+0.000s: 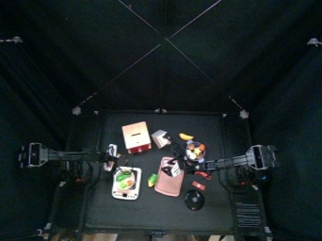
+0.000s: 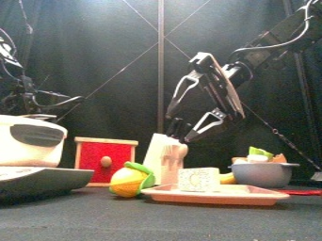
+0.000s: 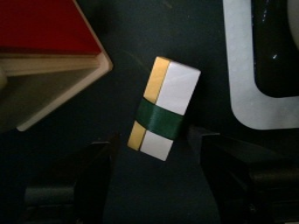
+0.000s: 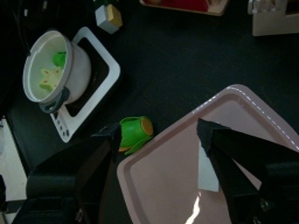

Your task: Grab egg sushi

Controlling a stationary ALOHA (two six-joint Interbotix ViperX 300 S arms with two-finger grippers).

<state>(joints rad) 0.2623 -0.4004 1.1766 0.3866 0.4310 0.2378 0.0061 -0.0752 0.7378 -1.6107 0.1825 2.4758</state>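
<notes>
The egg sushi (image 3: 163,109) is a white rice block with a yellow layer along one side and a dark green band around its middle. It lies flat on the black table, between a red-fronted box (image 3: 47,44) and a white toy stove. My left gripper (image 3: 163,171) hovers just above it, open wide, with the sushi's near end between the two jaws and untouched. In the top view the left gripper (image 1: 111,155) reaches in from the left. My right gripper (image 2: 189,122) hangs open and holds nothing above the pink tray (image 4: 233,149).
A white toy stove with a pot of green food (image 4: 52,70) sits near the front left. The pink tray (image 2: 214,194) carries a white cube (image 2: 198,179). A green and yellow toy (image 2: 128,179) lies beside it, and a bowl (image 2: 265,171) stands at the right.
</notes>
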